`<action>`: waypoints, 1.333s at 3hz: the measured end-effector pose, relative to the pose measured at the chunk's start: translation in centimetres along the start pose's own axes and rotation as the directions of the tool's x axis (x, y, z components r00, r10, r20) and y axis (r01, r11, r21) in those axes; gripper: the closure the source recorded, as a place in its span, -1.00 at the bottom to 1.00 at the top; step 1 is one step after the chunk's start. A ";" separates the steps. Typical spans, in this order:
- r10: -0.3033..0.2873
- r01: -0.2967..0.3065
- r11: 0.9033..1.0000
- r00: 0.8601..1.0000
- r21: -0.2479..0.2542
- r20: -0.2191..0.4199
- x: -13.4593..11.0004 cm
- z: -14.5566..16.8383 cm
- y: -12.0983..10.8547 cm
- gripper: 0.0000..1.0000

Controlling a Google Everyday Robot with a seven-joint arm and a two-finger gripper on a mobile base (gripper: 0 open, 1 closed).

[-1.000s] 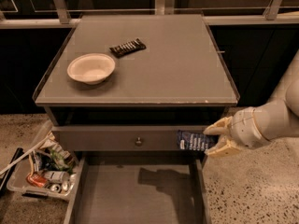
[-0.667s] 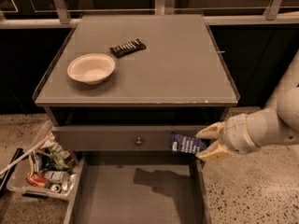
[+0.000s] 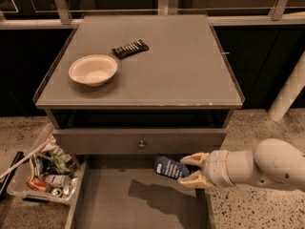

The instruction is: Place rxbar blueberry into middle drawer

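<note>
My gripper [image 3: 187, 170] reaches in from the right, low in front of the cabinet, and is shut on the rxbar blueberry [image 3: 169, 167], a dark blue wrapper with white lettering. The bar hangs over the right rear part of the middle drawer [image 3: 128, 204], an open grey tray pulled out below the closed drawer front. The bar's shadow falls on the drawer floor beneath it.
A closed drawer front with a small round knob [image 3: 141, 144] sits just above the bar. On the cabinet top [image 3: 190, 75] stand a white bowl [image 3: 93, 69] and a black-wrapped bar [image 3: 129, 48]. A clear bin of cans and clutter [image 3: 40, 175] is on the floor at left.
My gripper has moved left and downward with the blue bar, from beside the closed drawer front to over the open drawer's right rear part.
</note>
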State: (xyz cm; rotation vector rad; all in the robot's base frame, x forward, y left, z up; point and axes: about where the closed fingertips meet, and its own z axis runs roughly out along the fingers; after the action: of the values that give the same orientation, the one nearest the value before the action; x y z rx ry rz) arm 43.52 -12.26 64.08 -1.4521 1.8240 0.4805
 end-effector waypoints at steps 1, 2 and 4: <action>-0.007 0.007 1.000 1.000 -0.013 0.011 0.3 0.9 0.5 1.00; 0.000 0.001 1.000 0.999 -0.017 0.040 1.8 3.2 1.1 1.00; 0.022 -0.023 1.000 0.998 0.016 0.056 5.7 9.8 2.8 1.00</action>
State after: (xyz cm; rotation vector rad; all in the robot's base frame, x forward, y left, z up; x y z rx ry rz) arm 43.49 -8.56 53.00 -1.3949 1.7978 0.5103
